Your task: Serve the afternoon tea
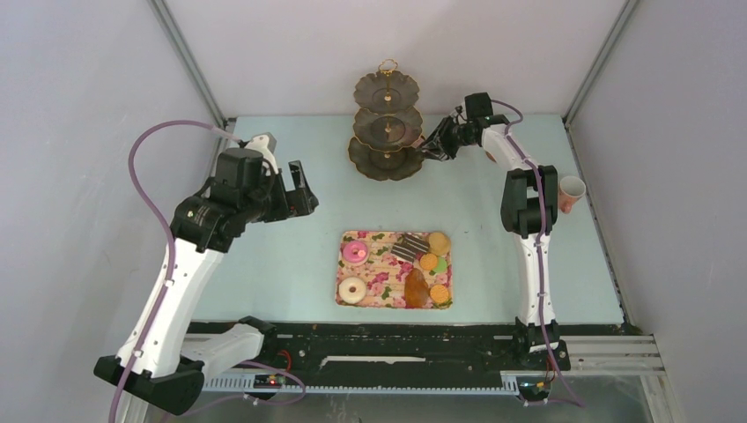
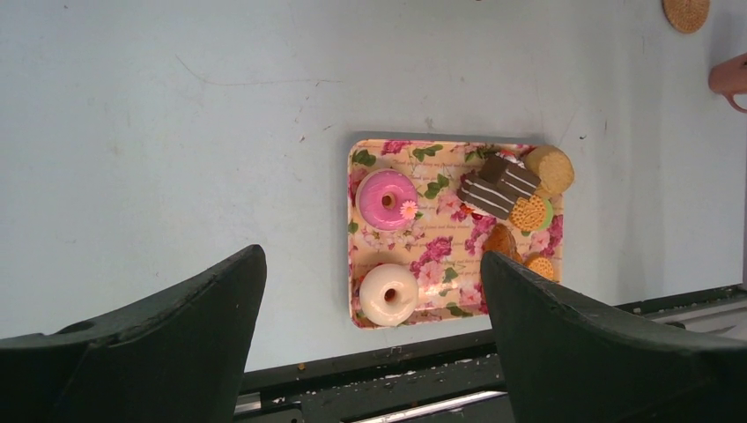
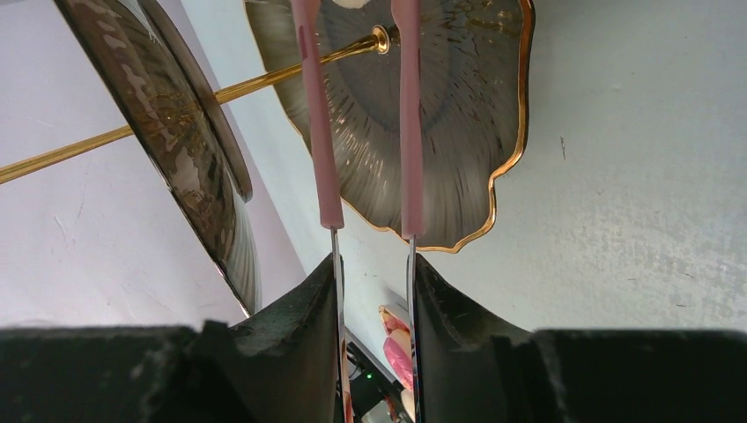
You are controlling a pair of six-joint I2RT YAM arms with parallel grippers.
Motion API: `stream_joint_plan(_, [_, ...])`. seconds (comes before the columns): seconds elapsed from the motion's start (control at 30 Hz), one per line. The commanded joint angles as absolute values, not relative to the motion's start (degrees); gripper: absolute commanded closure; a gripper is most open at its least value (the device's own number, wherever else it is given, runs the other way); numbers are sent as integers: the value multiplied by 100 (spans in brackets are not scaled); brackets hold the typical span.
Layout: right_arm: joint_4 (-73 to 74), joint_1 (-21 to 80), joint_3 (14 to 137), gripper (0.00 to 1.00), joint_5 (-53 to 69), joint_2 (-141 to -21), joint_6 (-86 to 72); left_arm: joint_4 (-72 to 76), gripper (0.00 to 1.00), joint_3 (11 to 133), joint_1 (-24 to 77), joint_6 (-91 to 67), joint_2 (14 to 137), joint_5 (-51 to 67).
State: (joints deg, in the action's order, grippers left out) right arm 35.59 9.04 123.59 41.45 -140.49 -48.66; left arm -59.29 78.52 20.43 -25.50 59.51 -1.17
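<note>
The floral tray (image 1: 388,264) holds a pink donut (image 1: 355,253), a white donut (image 1: 353,290), a striped chocolate slice (image 1: 407,248), macarons (image 1: 438,242) and a brown croissant (image 1: 416,288). My left gripper (image 1: 299,189) is open and empty, high above the table to the left of the tray. Its wrist view shows the tray (image 2: 423,159), both donuts (image 2: 387,199) and the slice (image 2: 499,187). My right gripper (image 1: 436,141) is opening around the pink-handled tongs (image 3: 408,115), which reach over the stand's lowest tier (image 3: 458,132). The pink mug (image 1: 571,194) stands at the right edge.
A three-tier dark stand with gold rims (image 1: 388,128) stands at the back centre. A round cork coaster (image 2: 685,12) lies near the mug (image 2: 729,77) in the left wrist view. The black rail (image 1: 396,339) runs along the table's near edge.
</note>
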Motion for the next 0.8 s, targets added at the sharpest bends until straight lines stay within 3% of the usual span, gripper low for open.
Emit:
stream_joint_plan(0.0, [3503, 894, 12634, 65, 4097, -13993, -4845, -5874, 2, 7850, 1978, -2426, 5820, -44])
stream_joint_plan(0.33, [3636, 876, 12314, 63, 4073, -13680, -4677, -5848, 2, 7805, 1951, -2482, 5751, 91])
stream_joint_plan(0.77, [3535, 697, 10522, 64, 4158, -12312, -4311, -5733, 2, 7635, 1939, -2652, 5493, 239])
